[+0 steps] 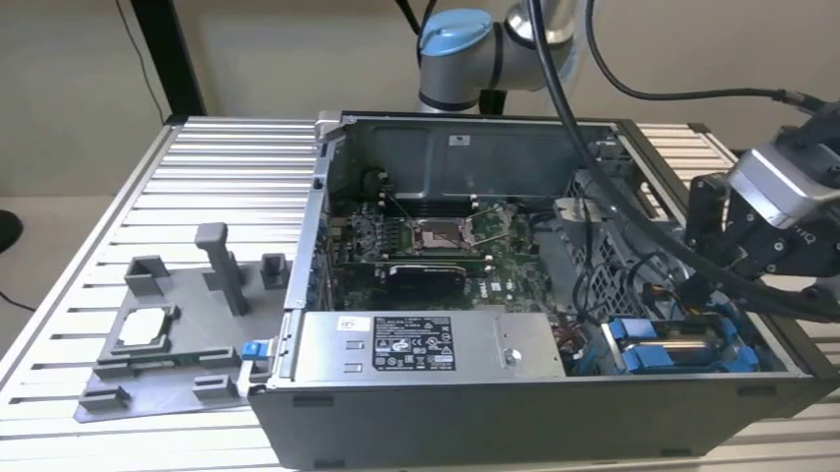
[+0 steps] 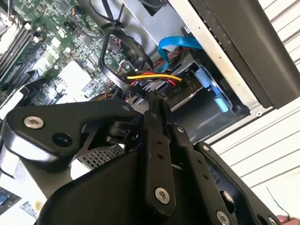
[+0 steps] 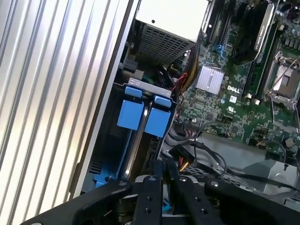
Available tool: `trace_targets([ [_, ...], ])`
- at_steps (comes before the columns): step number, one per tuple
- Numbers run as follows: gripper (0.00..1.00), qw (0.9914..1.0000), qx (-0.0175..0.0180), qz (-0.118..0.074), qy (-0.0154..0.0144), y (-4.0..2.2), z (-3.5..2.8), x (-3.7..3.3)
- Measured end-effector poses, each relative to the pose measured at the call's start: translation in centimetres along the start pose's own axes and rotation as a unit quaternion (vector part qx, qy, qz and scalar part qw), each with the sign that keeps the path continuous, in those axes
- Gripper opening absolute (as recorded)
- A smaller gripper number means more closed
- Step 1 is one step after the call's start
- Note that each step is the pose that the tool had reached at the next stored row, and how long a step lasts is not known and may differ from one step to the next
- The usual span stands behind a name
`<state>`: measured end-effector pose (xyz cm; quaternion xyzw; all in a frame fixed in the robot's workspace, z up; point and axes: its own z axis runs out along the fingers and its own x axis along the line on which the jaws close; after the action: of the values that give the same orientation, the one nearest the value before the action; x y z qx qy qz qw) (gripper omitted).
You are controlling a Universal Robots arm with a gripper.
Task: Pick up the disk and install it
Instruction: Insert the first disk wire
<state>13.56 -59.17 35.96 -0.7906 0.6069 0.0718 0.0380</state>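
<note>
Hovers with pincer (image 3: 164, 165) pinched together and empty, disk (image 3: 131, 112) just beyond its tips. Seemingly the install step, disk near seated. Calls for avoiding cables (image 3: 190, 154) alongside.

1. A black and white label (image 1: 412, 342) is sitting on top of the long grey box (image 1: 525, 344), and its print is looking too small to read
2. A small white sticker (image 1: 458, 140) is sticking to the back wall of the computer case (image 1: 459, 423), and no words are showing on it
3. White letters (image 3: 233, 88) are showing on the green board (image 3: 211, 110) in the first wrist view, just beside a silver block (image 3: 209, 78)
</note>
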Motion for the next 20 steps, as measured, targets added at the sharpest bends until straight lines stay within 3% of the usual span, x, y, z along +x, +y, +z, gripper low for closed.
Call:
trace_targets([
  [1, 1.0, 0.99999, 0.0002, 0.002, 0.0025, 0.08, 0.03, -0.02],
  [2, 1.0, 0.99997, 0.0002, 0.004, 0.007, 0.19, 0.06, -0.04],
  [5, 1.0, 0.99966, -0.002, 0.007, 0.0251, 0.6, 0.11, -0.14],
  [6, 1.0, 0.99958, -0.0024, 0.008, 0.028, 0.8, 0.12, -0.2],
  [9, 1.0, 0.99945, -0.0013, 0.012, 0.0311, 1.41, 0.26, -0.34],
  [13, 1.0, 0.99907, 0.0061, 0.028, 0.0324, 1.46, 0.46, -0.33],
  [17, 1.0, 0.9981, 0.013, 0.051, 0.0327, 1.46, 0.54, -0.32],
  [19, 1.0, 0.99773, 0.0195, 0.055, 0.034, 1.46, 0.57, -0.32],
  [20, 1.0, 0.99749, 0.0252, 0.055, 0.0364, 1.45, 0.57, -0.32],
])
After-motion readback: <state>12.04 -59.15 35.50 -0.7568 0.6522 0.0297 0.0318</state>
